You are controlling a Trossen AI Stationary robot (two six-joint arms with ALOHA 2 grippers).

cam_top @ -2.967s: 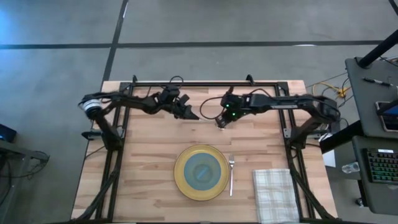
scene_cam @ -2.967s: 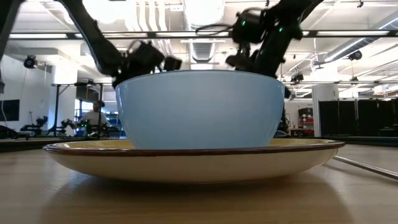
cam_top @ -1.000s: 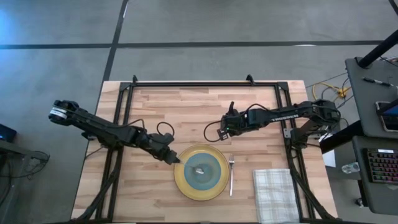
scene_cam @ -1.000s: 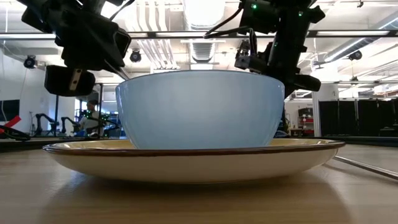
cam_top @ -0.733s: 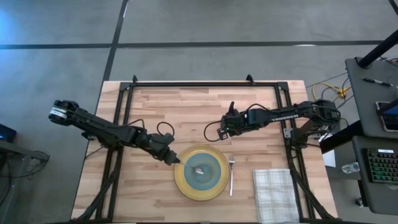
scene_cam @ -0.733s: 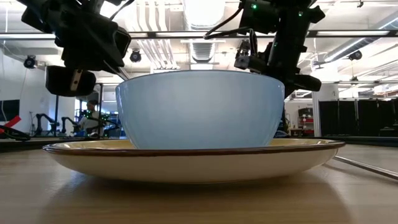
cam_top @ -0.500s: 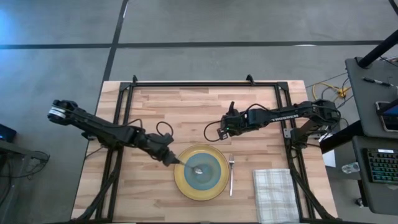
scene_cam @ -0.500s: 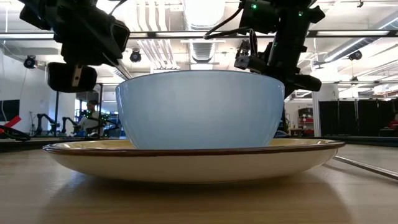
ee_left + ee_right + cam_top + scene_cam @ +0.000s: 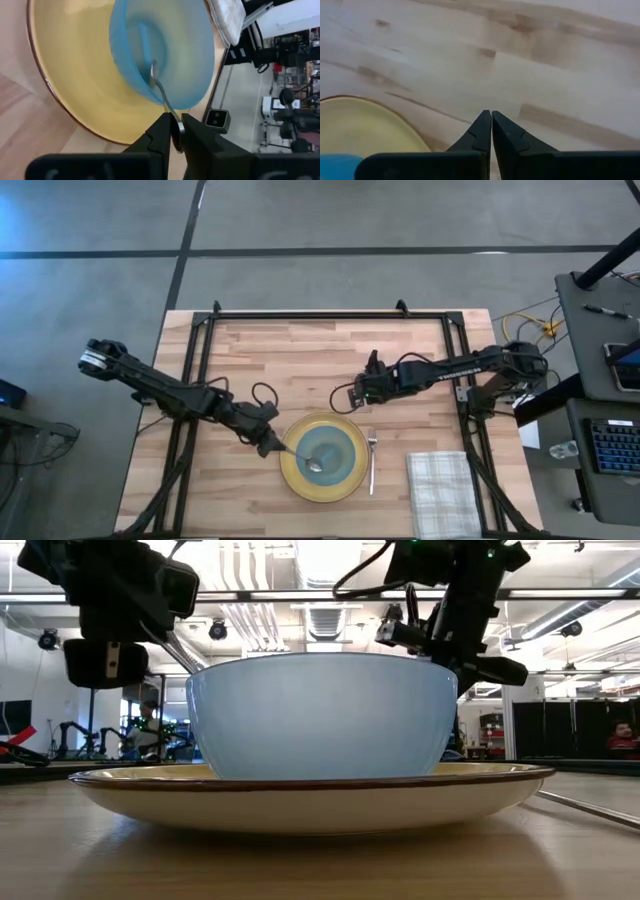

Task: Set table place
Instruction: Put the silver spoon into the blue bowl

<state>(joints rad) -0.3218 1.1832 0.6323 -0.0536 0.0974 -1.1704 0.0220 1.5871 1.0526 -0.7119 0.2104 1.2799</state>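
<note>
The left gripper (image 9: 266, 446) is clenched on the handle of the spoon (image 9: 303, 457), at about 9 o'clock of the plate (image 9: 290, 473), right at the plate's rim. In the left wrist view the two dark fingers (image 9: 162, 131) pinch the end of the thin silver handle, and the spoon (image 9: 161, 91) runs from there over the rim of the bowl (image 9: 190, 55) with its rounded end down inside. From above, the spoon's rounded end lies near the middle of the blue bowl (image 9: 340, 445), the handle slanting out toward 10 o'clock. The bowl sits in the middle of the yellow plate, and the plate rests on the table (image 9: 300, 370) toward its 6 o'clock edge.

The left arm stretches out long and low from its base at the table's 9 o'clock edge, reaching diagonally toward the plate.

The right gripper (image 9: 358, 391) has its fingers (image 9: 482, 131) pressed together on nothing, hanging over bare wood at about 1 o'clock of the plate, close to its rim. Its arm extends across from the 3 o'clock edge of the table.

The fork (image 9: 372, 463) lies on the wood just beside the plate at 3 o'clock, tines toward 12. The checked napkin (image 9: 441, 492) lies flat near the table's 5 o'clock corner, apart from the fork
</note>
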